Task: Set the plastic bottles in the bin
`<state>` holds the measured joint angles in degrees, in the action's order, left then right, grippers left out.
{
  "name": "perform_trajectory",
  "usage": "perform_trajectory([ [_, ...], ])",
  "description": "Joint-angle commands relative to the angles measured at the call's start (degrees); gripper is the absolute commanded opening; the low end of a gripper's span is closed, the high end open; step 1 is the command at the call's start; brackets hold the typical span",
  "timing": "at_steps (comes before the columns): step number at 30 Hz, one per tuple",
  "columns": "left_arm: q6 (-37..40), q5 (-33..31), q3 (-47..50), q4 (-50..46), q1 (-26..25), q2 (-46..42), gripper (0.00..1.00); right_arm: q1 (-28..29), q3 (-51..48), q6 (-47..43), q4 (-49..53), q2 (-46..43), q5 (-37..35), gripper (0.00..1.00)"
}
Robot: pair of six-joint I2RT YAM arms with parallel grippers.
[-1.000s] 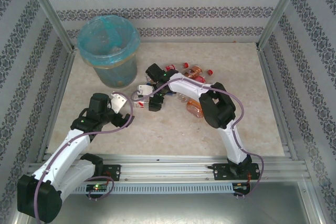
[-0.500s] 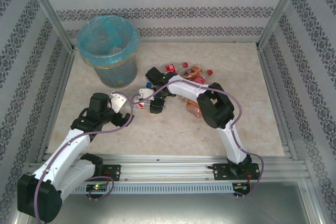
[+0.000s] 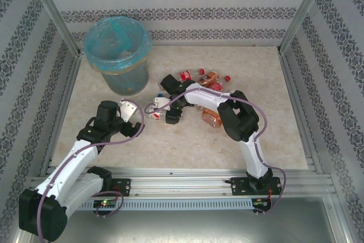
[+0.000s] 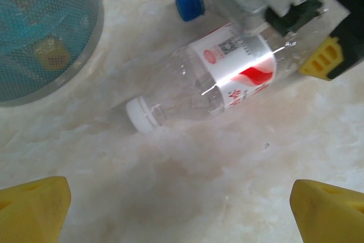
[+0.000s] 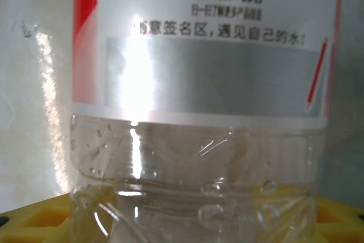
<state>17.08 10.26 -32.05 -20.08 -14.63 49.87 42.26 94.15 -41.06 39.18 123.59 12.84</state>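
A clear plastic bottle (image 4: 227,78) with a white cap and a red-and-white label lies on its side on the table. My right gripper (image 3: 166,109) is shut on its base end, and the yellow pads (image 5: 34,220) press its sides, with the label filling the right wrist view. My left gripper (image 3: 136,119) hangs open just short of the bottle's cap; its yellow fingertips (image 4: 34,209) are spread wide with bare table between them. More plastic bottles (image 3: 205,78) with red caps lie in a heap behind the right arm. The bin (image 3: 128,81), lined in blue, stands at the back left.
An orange-tinted bottle (image 3: 211,118) lies beside the right arm's elbow. A blue cap (image 4: 189,3) sits just behind the held bottle. The bin's wall (image 4: 51,38) is close on the left gripper's left. Patterned walls and metal rails enclose the table.
The right gripper has slid slightly toward the near side and narrowed its jaws onto the clear bottle. The left arm has stayed still and open.
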Motion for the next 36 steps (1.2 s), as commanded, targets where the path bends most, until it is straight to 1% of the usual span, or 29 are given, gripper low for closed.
perform_trajectory([
  [1, -2.11, -3.3, -0.61, 1.77, -0.42, -1.04, 1.0, 0.37, -1.46, 3.43, -0.95, -3.99, -0.12, 0.6],
  [6, -4.82, -7.17, -0.96, 1.63, 0.78, -1.79, 1.0, 0.35, -2.84, 7.08, -1.56, -6.65, 0.49, 0.59],
  [9, -6.97, -9.37, -2.08, 0.93, 2.14, -1.41, 1.0, 0.24, -5.19, 9.15, -3.55, -9.1, 2.45, 0.59],
  [13, -9.52, -10.39, -3.37, 0.38, 4.12, -1.51, 1.0, -0.1, -8.01, 11.73, -5.42, -11.88, 3.82, 0.59],
  [16, -11.18, -9.82, -4.71, -0.19, 4.7, -2.14, 1.0, -0.7, -9.77, 14.06, -6.55, -13.94, 5.2, 0.59],
  [22, -12.74, -1.54, -7.63, 1.33, 5.25, -6.22, 1.0, -3.07, -13.21, 18.48, -7.82, -20.26, 11.49, 0.59],
  [27, -15.58, 6.06, -9.82, 4.77, 5.38, -8.39, 1.0, -6.75, -18.41, 22.57, -11.29, -28.41, 19.53, 0.59],
  [29, -18.11, 10.07, -10.23, 8.07, 5.35, -8.56, 1.0, -8.16, -20.26, 23.78, -12.72, -31.46, 22.52, 0.59],
  [33, -24.73, 22.51, -9.77, 18.24, 5.35, -7.92, 1.0, -10.2, -22.44, 25.88, -14.69, -36.38, 28.43, 0.59],
  [36, -29.47, 29.5, -9.31, 25.7, 5.32, -7.09, 1.0, -10.55, -22.65, 26.47, -15.04, -38.86, 31.73, 0.59],
])
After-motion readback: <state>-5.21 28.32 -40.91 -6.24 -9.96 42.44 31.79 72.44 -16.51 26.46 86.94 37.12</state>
